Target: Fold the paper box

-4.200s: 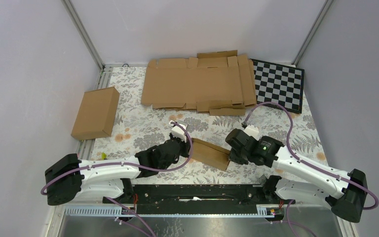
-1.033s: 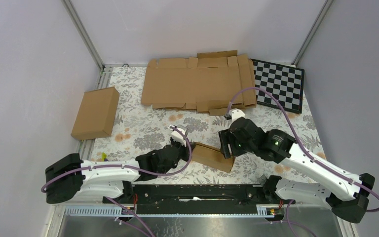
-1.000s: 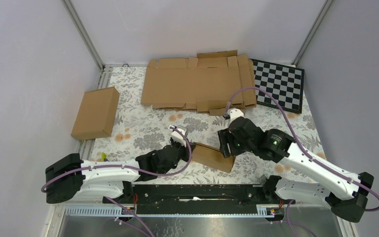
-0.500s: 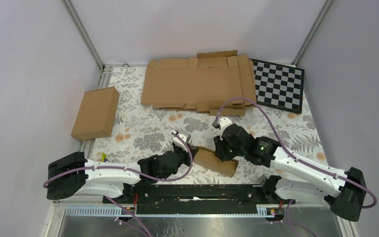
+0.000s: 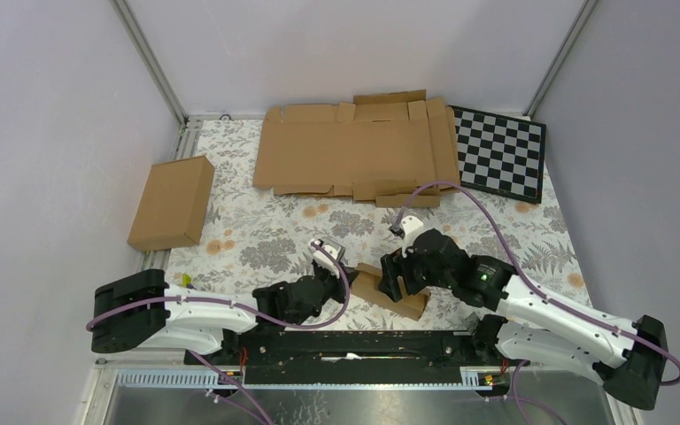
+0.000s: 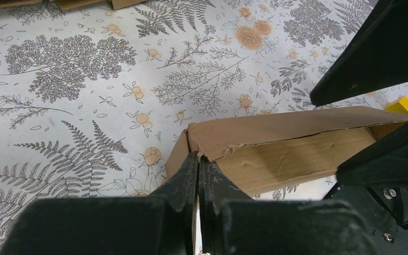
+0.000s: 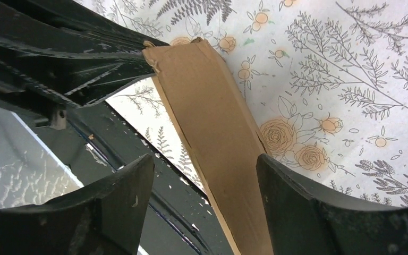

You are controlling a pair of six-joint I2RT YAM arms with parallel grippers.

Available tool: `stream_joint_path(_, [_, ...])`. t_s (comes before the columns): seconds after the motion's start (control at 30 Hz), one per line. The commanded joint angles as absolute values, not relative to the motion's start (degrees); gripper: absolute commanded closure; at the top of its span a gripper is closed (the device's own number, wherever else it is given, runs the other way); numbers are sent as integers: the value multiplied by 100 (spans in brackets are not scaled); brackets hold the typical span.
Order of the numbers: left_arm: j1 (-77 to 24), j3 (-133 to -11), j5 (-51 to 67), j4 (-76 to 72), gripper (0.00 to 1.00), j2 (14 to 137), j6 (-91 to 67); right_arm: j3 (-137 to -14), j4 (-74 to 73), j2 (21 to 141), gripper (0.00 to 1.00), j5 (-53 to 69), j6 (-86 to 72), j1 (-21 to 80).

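The paper box (image 5: 405,300) is a small, creased brown cardboard piece near the table's front edge, between both arms. My left gripper (image 5: 355,282) is shut on its left corner; in the left wrist view the fingertips (image 6: 191,162) pinch the torn edge of the paper box (image 6: 287,149). My right gripper (image 5: 393,280) is over the box's middle. In the right wrist view it (image 7: 204,172) stands open, its fingers (image 7: 122,196) straddling the paper box (image 7: 207,106) with a gap on the left side.
A larger closed carton (image 5: 172,202) lies at the left edge. Wide flat cardboard sheets (image 5: 354,146) and a checkerboard (image 5: 500,150) lie at the back. The black mounting rail (image 5: 354,341) runs along the front, just in front of the box.
My right arm has swung from the box's right end toward its middle and risen slightly. The box and my left gripper have shifted slightly toward the front edge.
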State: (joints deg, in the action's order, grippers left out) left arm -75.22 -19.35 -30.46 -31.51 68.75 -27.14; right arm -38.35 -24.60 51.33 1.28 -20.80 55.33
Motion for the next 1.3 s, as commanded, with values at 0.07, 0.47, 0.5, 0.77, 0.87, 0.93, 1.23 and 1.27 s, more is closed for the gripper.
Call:
stream_joint_path(0.07, [-7598,-1626,-2801,-2592,100,7008,-2870,-4138,-2201,4712,27,199,-2100,5528])
stream_joint_path(0.47, [-7597,-1727,-2861,-2103,100,6595,-2931,-3489,-2002,4974,75,211,-2598,5528])
stream_joint_path(0.5, [-7602,-1737,-2864,-2056,98,6586,-2950,-3400,-1930,4968,76,293,-2686,5528])
stream_joint_path(0.77, [-7600,-2133,-2933,-1347,61,6445,-3253,-2891,-1631,4973,82,559,-3044,5528])
stream_joint_path(0.87, [-7596,-2374,-3016,-718,54,6209,-3419,-2908,-1637,4913,80,466,-3068,5528])
stream_joint_path(0.93, [-7594,-2561,-3102,-269,50,6088,-3533,-3032,-1711,4875,78,345,-3035,5531])
stream_joint_path(1.23, [-7596,-3006,-2888,1188,41,5434,-4165,-3892,-2448,4811,72,26,-2729,5533])
stream_joint_path(1.27, [-7594,-3084,-2879,1352,41,5340,-4233,-3988,-2492,4783,72,75,-2709,5529])
